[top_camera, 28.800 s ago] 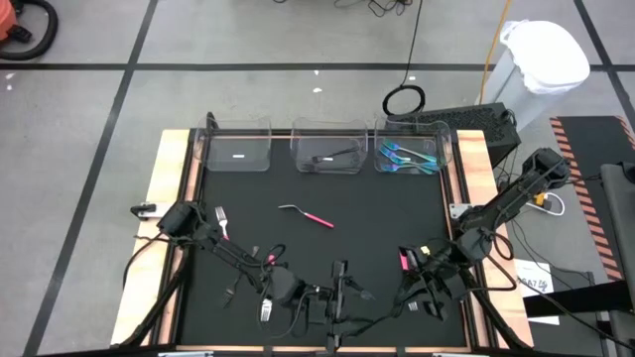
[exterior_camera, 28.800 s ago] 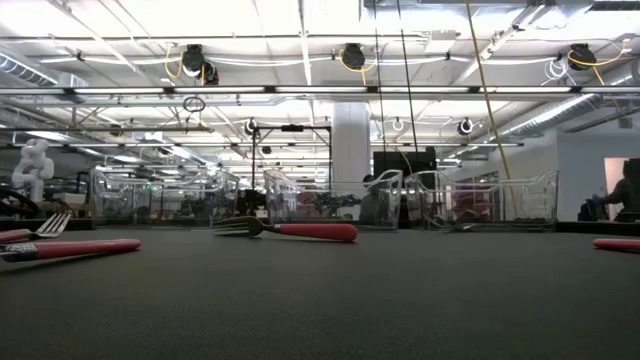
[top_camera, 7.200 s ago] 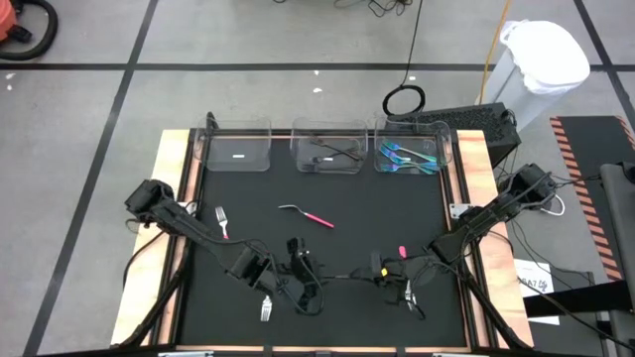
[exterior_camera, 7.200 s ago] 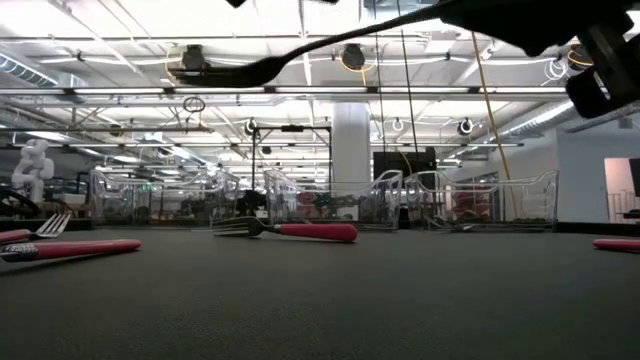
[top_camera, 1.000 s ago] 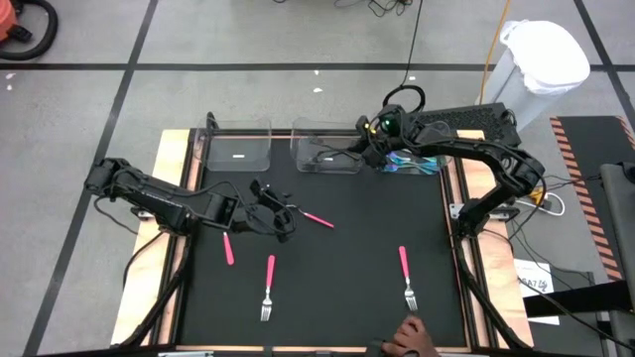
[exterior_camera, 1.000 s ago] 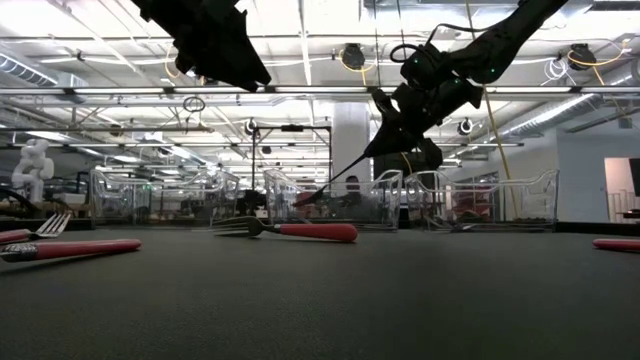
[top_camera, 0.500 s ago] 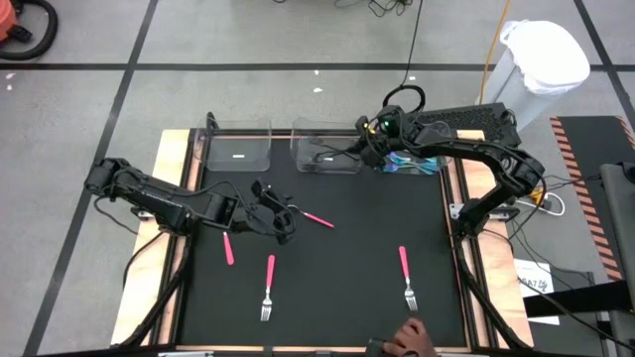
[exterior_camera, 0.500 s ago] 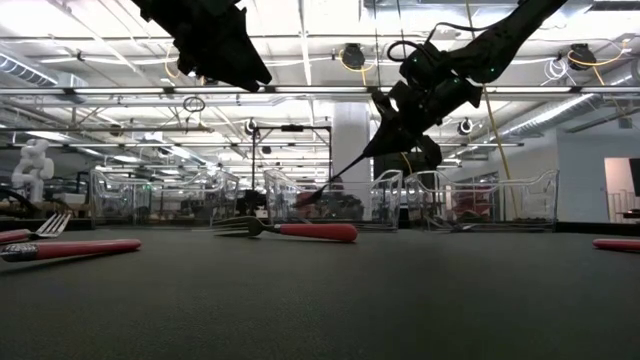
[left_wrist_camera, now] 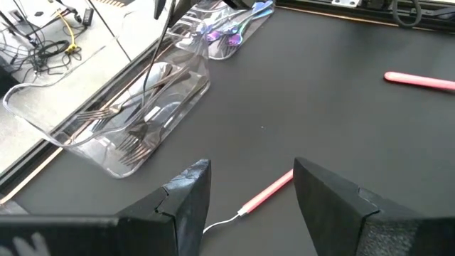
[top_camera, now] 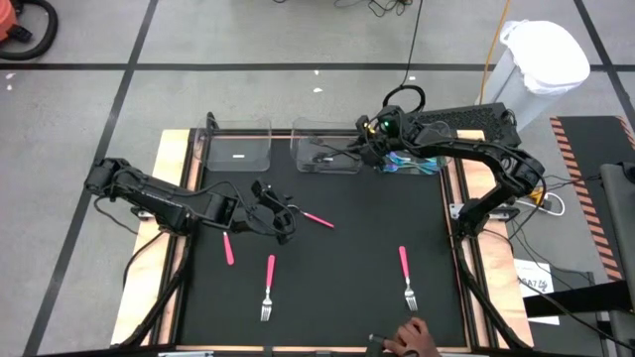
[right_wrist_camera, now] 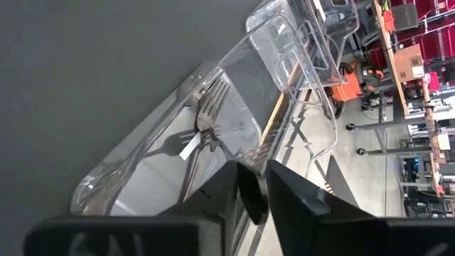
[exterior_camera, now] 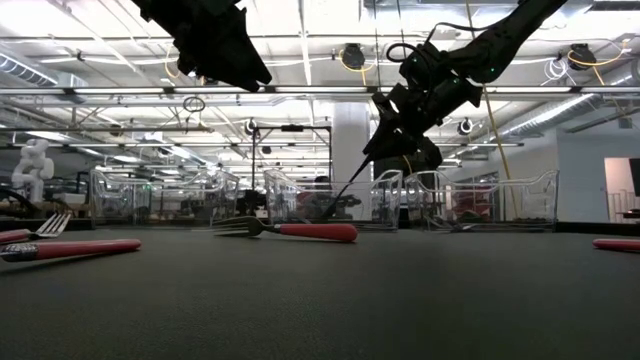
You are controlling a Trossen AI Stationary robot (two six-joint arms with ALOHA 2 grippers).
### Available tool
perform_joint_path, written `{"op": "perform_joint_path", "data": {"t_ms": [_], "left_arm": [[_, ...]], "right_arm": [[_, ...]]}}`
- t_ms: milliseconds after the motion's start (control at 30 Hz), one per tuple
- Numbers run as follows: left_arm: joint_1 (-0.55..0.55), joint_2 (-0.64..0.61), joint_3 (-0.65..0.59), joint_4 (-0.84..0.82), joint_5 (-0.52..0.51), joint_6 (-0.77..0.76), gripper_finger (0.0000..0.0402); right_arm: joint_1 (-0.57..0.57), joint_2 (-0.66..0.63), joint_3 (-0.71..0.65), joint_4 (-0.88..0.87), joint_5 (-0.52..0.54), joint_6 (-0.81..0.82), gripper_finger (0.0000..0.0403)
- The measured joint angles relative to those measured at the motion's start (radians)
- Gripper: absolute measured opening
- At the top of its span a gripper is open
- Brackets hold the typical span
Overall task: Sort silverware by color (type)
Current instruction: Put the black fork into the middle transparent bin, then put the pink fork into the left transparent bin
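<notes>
Right, starting at the left: the left gripper [top_camera: 283, 220] hovers high over the black mat with its fingers spread wide and nothing in them. A pink-handled piece [top_camera: 316, 218] lies on the mat just ahead of the tips. In the left wrist view its handle sits in line with the gap, which looks like a line-up for the next pick.

Just below it, a pink handle [top_camera: 227, 248] and a pink-handled fork [top_camera: 268, 283] lie apart from each other on the mat, unsorted.

Along the far edge stand three clear bins. The left bin [top_camera: 238, 127] holds no pink pieces yet, and that's presumably where they belong. The middle bin [top_camera: 327, 127] already holds dark forks.

Over that middle bin is the right gripper [top_camera: 361, 149]. Its fingers are pinched narrow on the top end of a black utensil [exterior_camera: 350, 185], which hangs steeply with its lower end down inside the bin. Held that way, the piece should land among its own kind rather than bounce off the rim, so this reads as the drop-off.

Next door, the right bin [top_camera: 448, 149] holds the teal pieces [top_camera: 407, 157], keeping that colour separate.

Further right on the mat, another pink fork [top_camera: 406, 273] waits well away from either gripper. At the near edge a person's hand [top_camera: 412, 337] reaches in beside it.
</notes>
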Motion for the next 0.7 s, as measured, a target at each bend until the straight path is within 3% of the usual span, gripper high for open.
{"op": "perform_joint_path", "data": {"t_ms": [433,700], "left_arm": [[0.0,0.0,0.0,-0.001,0.005,0.0,0.0203],[0.0,0.0,0.0,-0.002,0.016,0.002,0.0203]], "right_arm": [[-0.006,0.0,0.0,0.026,0.081,0.002,0.0131],[-0.027,-0.001,0.0,0.091,0.103,0.067,0.0186]]}}
